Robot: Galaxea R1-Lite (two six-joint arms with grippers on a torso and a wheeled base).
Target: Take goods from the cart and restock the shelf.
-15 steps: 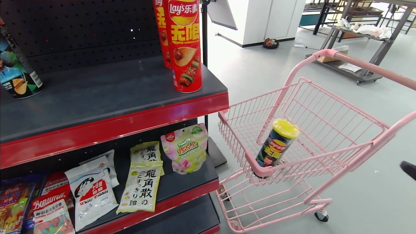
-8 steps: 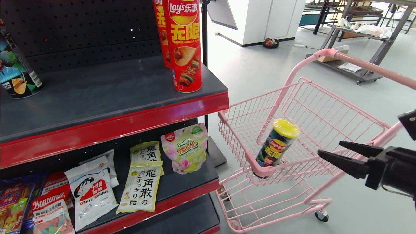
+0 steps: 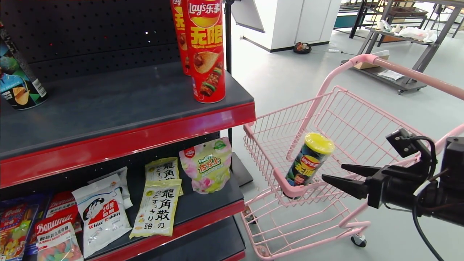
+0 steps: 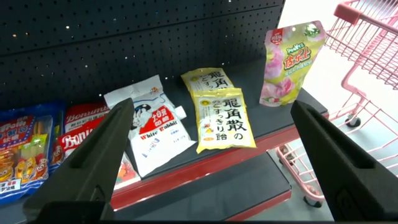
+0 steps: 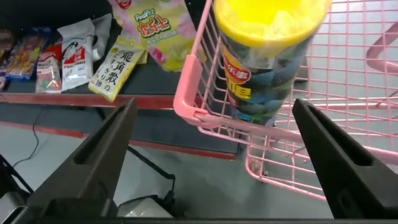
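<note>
A dark chip can with a yellow lid (image 3: 310,163) leans in the front corner of the pink cart's basket (image 3: 362,119). My right gripper (image 3: 332,172) is open just to the right of the can, level with its lower half, and holds nothing. In the right wrist view the can (image 5: 270,56) stands behind the cart's wire wall, ahead of the open right gripper (image 5: 214,102). My left gripper (image 4: 211,104) is open and empty, facing the lower shelf of snack bags (image 4: 224,118). The upper shelf (image 3: 119,105) holds tall red chip cans (image 3: 204,50) and a dark can (image 3: 18,83).
The lower shelf (image 3: 203,206) carries several snack bags, among them a pink pouch (image 3: 206,165) by its right end. The cart's pink handle (image 3: 417,76) rises at the right. Grey floor, a white cabinet (image 3: 290,21) and metal tables lie beyond the cart.
My right arm has come into the head view from the right and moved left, its open fingers now close beside the can. The can, cart and shelf goods have not moved.
</note>
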